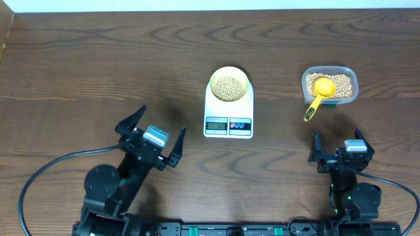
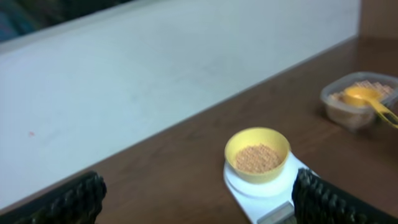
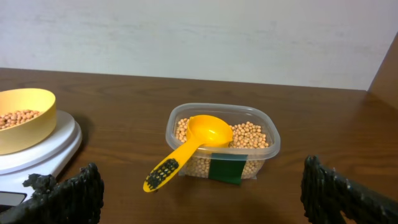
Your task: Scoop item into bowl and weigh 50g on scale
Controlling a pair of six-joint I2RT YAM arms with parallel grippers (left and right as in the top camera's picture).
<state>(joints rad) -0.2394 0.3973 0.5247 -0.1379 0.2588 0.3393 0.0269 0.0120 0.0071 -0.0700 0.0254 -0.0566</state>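
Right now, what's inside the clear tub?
The tub holds tan beans and the yellow scoop, cup resting on them, handle out over the near rim. Beans under the cup are hidden; a green label covers part of the front wall.

Open table (image 1: pixel 275 98) between scale (image 1: pixel 228 111) and tub (image 1: pixel 354 88), scoop (image 1: pixel 317 98) handle overhanging tub's near edge, bowl (image 1: pixel 212 84) topping scale

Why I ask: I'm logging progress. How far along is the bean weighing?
Done: beans sit in the bowl on the scale, and the scoop rests in the tub. In hand: nothing; the left gripper and right gripper are open, clear of everything. Left: confirming the weight; the display is too small to read, so more scooping may be needed.
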